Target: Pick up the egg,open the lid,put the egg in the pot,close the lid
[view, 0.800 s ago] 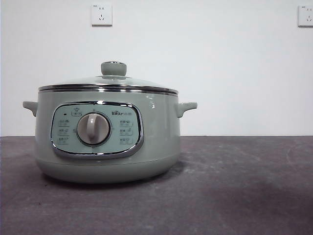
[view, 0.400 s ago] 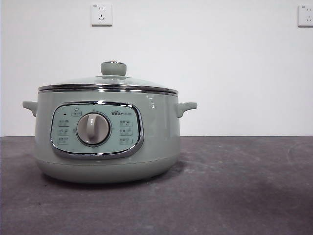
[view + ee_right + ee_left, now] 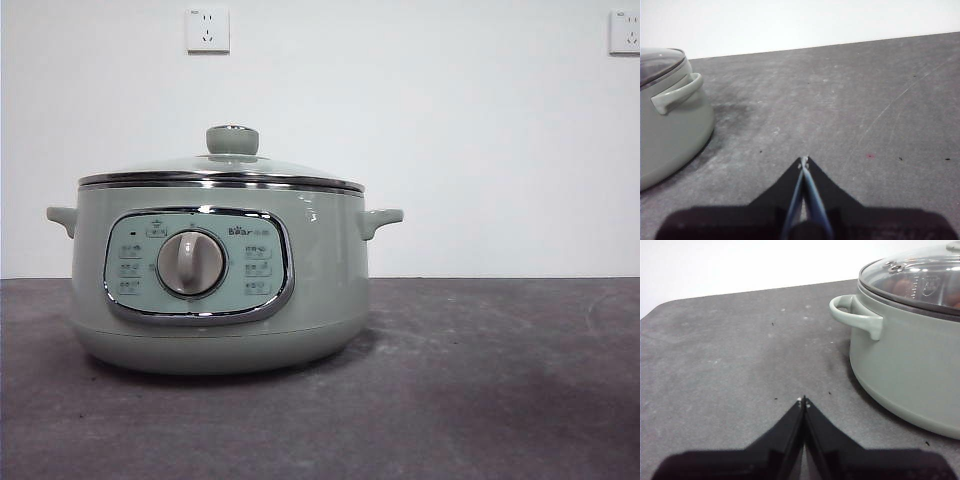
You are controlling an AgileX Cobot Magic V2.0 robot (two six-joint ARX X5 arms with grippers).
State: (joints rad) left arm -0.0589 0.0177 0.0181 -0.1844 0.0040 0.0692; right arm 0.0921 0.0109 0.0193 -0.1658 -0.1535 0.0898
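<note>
The left gripper (image 3: 803,401) waited pinched closed and empty, left of the pot (image 3: 215,290) near the bench's left edge, the lid (image 3: 222,170) seated. The right gripper (image 3: 804,160), likewise closed and empty, faced bare bench. Brown, egg-like shapes showed through the glass lid, inside the pot.

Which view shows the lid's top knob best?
The front view: the knob stands whole in profile atop the lid. The left wrist view catches only a sliver of it at the picture's edge; the right wrist view shows part of the lid but no knob.
</note>
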